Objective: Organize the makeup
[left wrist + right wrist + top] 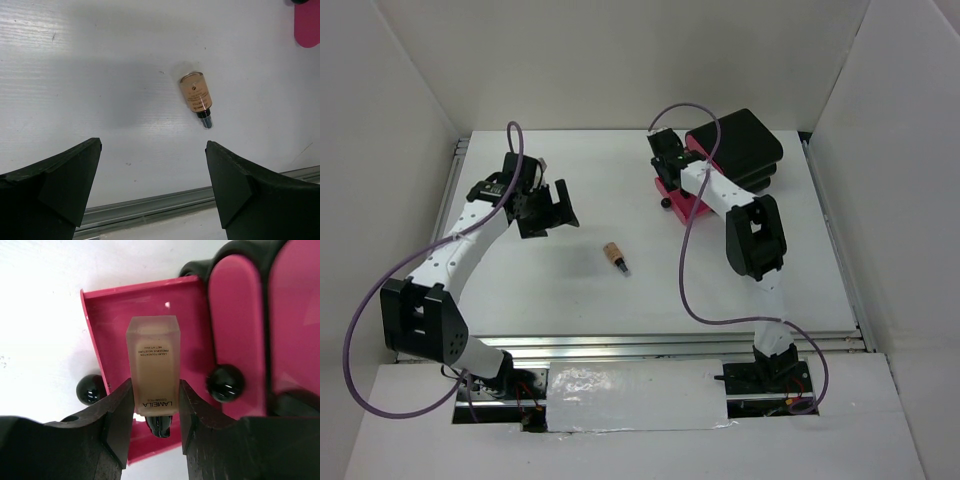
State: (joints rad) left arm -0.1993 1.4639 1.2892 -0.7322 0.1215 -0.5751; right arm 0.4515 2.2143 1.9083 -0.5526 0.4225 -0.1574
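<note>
My right end effector (156, 392) is clamped on a tan bottle (154, 355) over the open pink drawer (107, 325), black knobs (226, 382) either side. And my left end effector (152, 145) is wide open, empty, second tan bottle (196, 95) lying on the desk (75, 75) ahead.

The box (745, 150) is black with pink drawers (235, 315) and shiny black knobs (226, 382), the square bottle (154, 360) at its open drawer is tan with black letters, and the round bottle (196, 92) left of the box is tan, black-capped, on a white table (100, 75).
</note>
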